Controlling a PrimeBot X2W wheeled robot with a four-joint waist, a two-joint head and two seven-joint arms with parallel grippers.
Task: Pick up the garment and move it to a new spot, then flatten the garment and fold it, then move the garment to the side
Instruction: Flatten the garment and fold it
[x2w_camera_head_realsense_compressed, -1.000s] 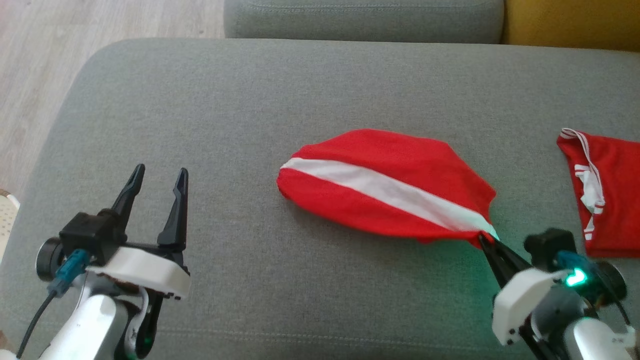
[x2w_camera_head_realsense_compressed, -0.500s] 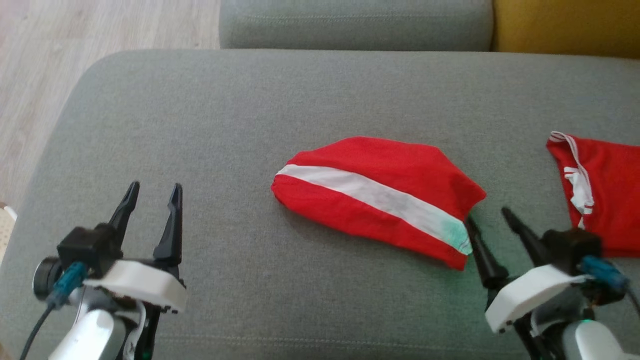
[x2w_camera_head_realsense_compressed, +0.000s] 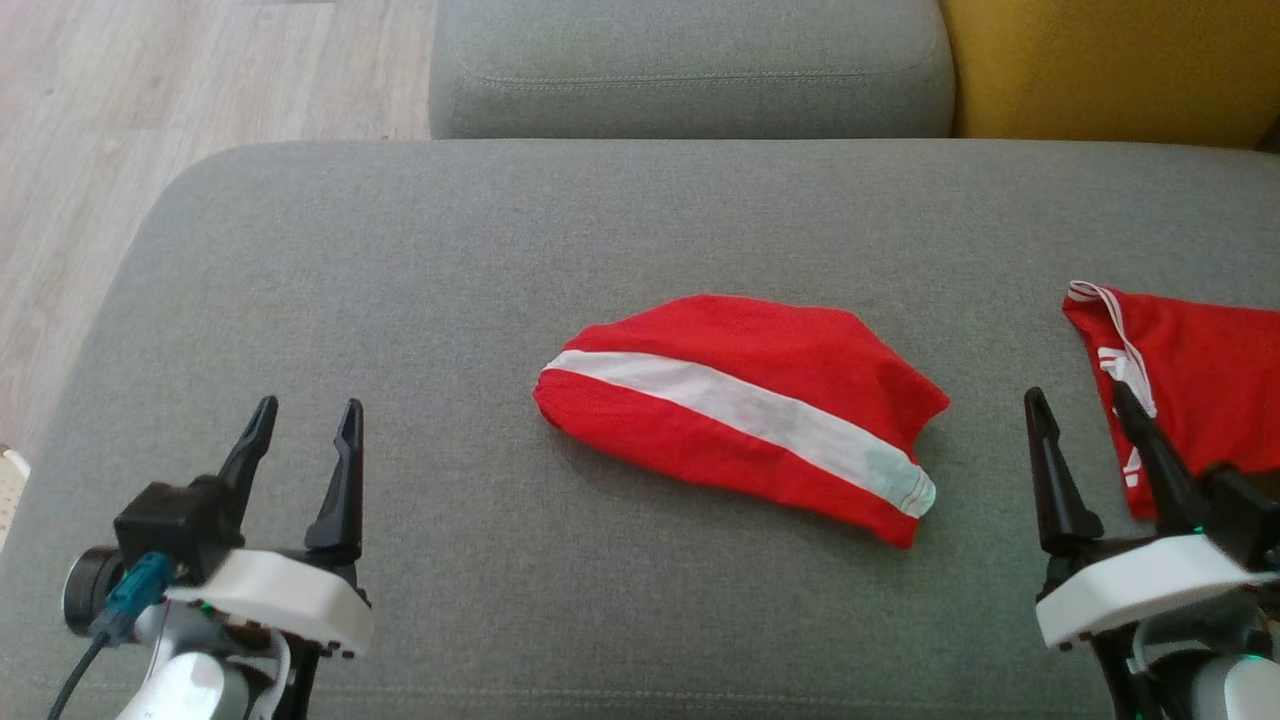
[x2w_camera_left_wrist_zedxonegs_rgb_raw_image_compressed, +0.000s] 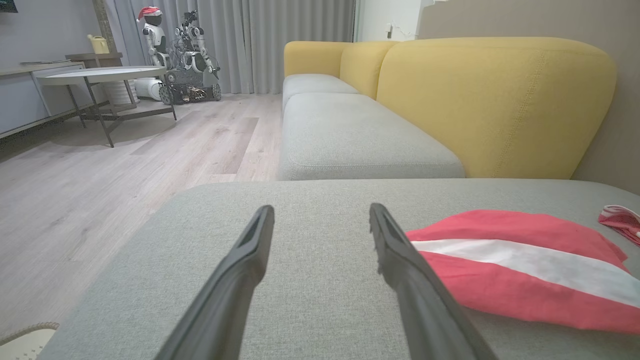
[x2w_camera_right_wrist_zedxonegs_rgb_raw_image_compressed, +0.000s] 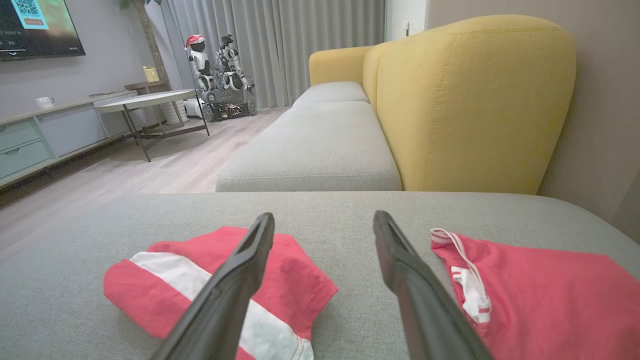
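Since a second ago my right claw (x2w_camera_head_realsense_compressed: 1075, 395) has let go of the garment (x2w_camera_head_realsense_compressed: 740, 410). Its fingers were pinched on the cloth's lower right corner then; now they stand wide apart and hold nothing, down at the lower right of the head view, clear of that corner. The head camera has tipped as well, so the whole scene sits lower in frame. The garment is red with a white band running slantwise across it. It lies in a flattish oval on the grey cushion (x2w_camera_head_realsense_compressed: 450, 250), just right of the middle of the frame, and neither claw touches it. My left claw (x2w_camera_head_realsense_compressed: 310, 405) sits at the lower left, fingers apart and empty, well apart from the garment's left end. A second red garment (x2w_camera_head_realsense_compressed: 1200, 370) with white trim lies flat at the right edge. The right claw's outer finger overlaps its edge in the head view, and I cannot tell whether they touch. A yellow backrest (x2w_camera_head_realsense_compressed: 1100, 70) shows at the upper right and wood floor (x2w_camera_head_realsense_compressed: 150, 100) at the upper left
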